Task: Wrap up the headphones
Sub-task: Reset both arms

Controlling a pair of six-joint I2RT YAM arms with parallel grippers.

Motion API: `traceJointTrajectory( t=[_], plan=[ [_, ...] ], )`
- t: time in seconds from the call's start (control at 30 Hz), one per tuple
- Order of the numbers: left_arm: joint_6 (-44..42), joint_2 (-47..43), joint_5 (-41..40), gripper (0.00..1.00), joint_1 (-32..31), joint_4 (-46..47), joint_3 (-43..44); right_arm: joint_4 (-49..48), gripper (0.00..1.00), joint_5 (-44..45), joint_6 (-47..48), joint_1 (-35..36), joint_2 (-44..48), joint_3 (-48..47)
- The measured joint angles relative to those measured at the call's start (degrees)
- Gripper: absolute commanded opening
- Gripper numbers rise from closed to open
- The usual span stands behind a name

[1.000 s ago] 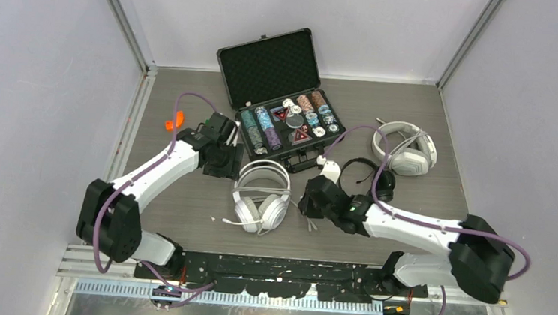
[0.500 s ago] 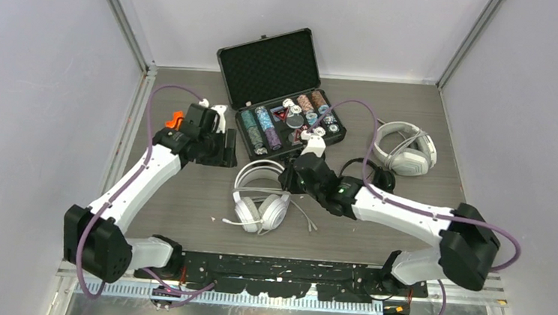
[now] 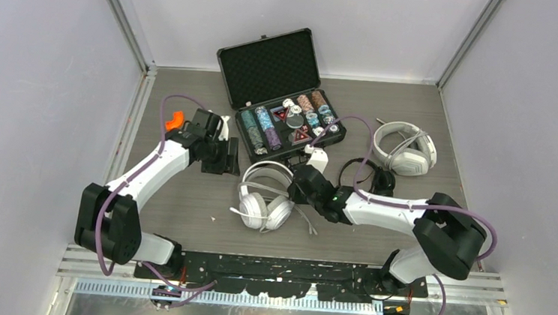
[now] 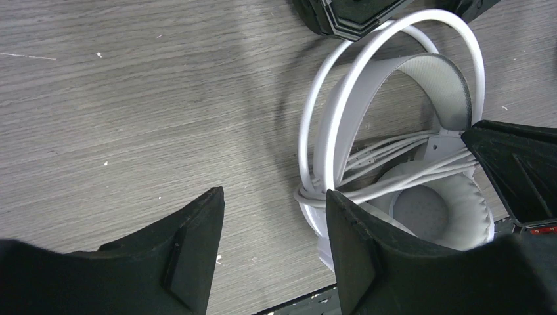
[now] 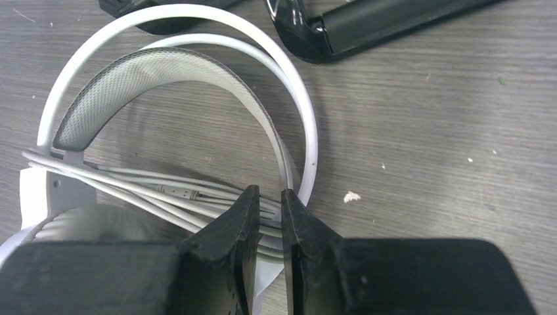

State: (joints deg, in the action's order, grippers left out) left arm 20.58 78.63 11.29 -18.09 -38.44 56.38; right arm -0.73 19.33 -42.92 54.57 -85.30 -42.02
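Right gripper (image 5: 268,216): jaws drawn to a narrow slit, closed on the cord (image 5: 164,190) of the white round-cup headset (image 3: 261,197), at the point where the strands cross under its headband. Left gripper (image 4: 272,256): jaws wide apart, holding nothing, above bare table (image 3: 183,195) off the near left corner of the open case (image 3: 268,66). The white round-cup headset lies flat just in front of that case, between my two grippers, with its cord bundled across the cups. The slim black pair (image 3: 368,176) lies off the case's near right corner. The bulky white-grey pair (image 3: 406,149) sits to the case's right, further out. The case holds poker chips (image 3: 263,130).
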Motion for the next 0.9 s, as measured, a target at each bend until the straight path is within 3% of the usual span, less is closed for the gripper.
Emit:
traceJointTrajectory(
  t=[0.23,0.53,0.63,0.77,0.9],
  plan=[
    [0.7,0.0,2.3,0.59,0.1,1.0,-0.2,-1.4,0.23,-0.1,-2.7,0.1,3.7,3.8],
    [1.5,-2.3,5.1,0.6,0.1,1.6,-0.2,3.1,0.39,-3.1,-1.6,0.1,9.0,3.2],
    [1.1,-4.5,5.3,0.6,0.1,0.1,0.7,6.4,0.5,-4.2,-0.6,0.2,13.6,1.9],
    [0.0,-8.6,5.7,0.63,0.2,-2.8,5.1,13.5,0.75,-4.6,1.9,0.2,20.3,-3.0],
    [-0.3,-15.2,6.4,0.85,0.2,-4.3,12.8,22.3,0.83,-3.1,5.4,0.2,25.7,-11.3]
  ],
)
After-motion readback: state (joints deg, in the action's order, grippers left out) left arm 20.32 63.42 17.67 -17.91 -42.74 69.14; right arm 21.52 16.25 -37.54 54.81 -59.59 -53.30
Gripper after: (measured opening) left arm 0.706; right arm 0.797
